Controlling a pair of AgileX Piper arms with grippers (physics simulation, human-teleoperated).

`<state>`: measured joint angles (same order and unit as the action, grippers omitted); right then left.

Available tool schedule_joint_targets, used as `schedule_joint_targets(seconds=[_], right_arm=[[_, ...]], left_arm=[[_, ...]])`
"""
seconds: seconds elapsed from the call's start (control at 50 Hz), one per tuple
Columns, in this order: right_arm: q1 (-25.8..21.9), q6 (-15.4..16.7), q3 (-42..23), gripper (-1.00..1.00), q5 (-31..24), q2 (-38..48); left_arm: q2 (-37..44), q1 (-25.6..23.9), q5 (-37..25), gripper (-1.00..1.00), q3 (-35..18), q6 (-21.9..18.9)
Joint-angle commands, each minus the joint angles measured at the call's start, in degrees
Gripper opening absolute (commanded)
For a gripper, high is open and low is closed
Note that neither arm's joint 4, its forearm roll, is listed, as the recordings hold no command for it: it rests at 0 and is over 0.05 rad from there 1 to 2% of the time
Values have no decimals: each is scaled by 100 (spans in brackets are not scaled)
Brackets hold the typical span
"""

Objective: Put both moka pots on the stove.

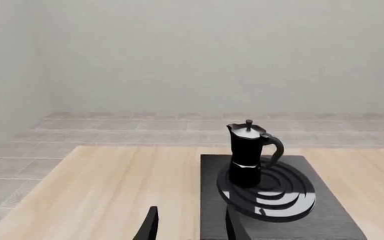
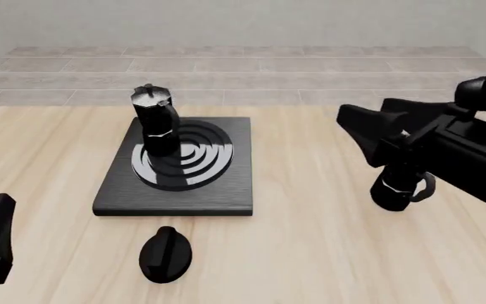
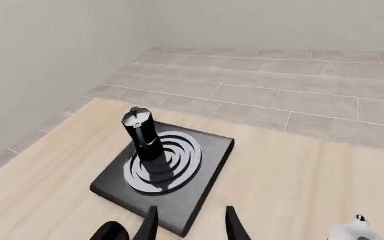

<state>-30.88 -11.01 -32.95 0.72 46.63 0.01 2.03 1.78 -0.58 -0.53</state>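
One moka pot stands upright on the stove, on the burner rings' far left part, its handle toward the right. No writing shows on it. The second moka pot stands upright on the table well right of the stove, its top hidden behind my right arm. My left fingers and right fingers are apart, empty. A black knob lies before the stove.
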Motion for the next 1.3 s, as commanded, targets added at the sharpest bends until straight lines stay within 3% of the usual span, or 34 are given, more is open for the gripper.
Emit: schedule_joint_targets(seconds=[0.02, 0.18, 0.26, 0.5, 0.6, 0.72, 0.74, 0.92, 1.3], right_arm=[[609, -197, 522, 100, -208, -786], [1049, -397, 746, 100, -430, -1250], [1369, -282, 848, 100, -518, -1452], [1945, -415, 1133, 100, -618, -1743], [2179, -216, 1140, 100, -708, -1872], [2236, -328, 1220, 100, -677, -1883], [2323, -181, 1205, 100, -683, -1886], [2549, 57, 1177, 100, -683, -1764], [2937, 241, 1289, 100, -776, -1846]], left_arm=[[0, -40, -31, 100, 10, -79], [0, -43, -49, 100, 3, -122], [0, -40, -51, 100, 3, -119], [0, -15, -41, 100, 0, -105], [0, -22, -36, 100, 7, -101], [0, -25, -32, 100, 7, -113], [0, -20, -27, 100, 7, -110], [0, -50, -16, 100, 13, -155], [0, -52, -3, 100, -9, -151]])
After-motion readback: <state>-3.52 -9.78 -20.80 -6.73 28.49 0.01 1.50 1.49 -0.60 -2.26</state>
